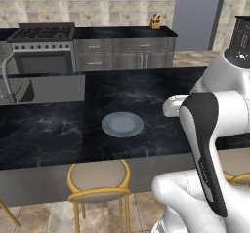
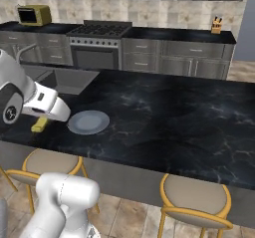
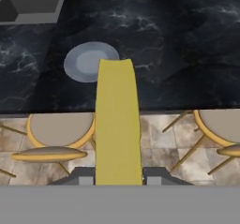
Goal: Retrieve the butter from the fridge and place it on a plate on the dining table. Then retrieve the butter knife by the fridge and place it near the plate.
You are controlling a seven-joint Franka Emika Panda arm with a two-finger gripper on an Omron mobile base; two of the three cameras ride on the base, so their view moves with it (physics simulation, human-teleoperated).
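Butter: in the left base view we are not making out the stick itself; we are seeing the plate [image 1: 122, 124] lying bare on the dining table [image 1: 49, 134], near its front edge, above a stool [image 1: 99, 177].
Right base view: we are seeing the butter [image 2: 40, 125] poking out below the white hand, just left of the plate and off it, over the table's near edge.
Hand view: we are looking along the butter as it is running straight out from between the fingers [image 3: 80, 177] of the gripper [image 3: 117, 178], which is clamped on the stick's near end; its far tip is overlapping the plate's rim.
Handling: we are judging it light, soft and slippery, so a gentle squeeze across its long flat sides is suiting it best; a hard grip is risking a dent.
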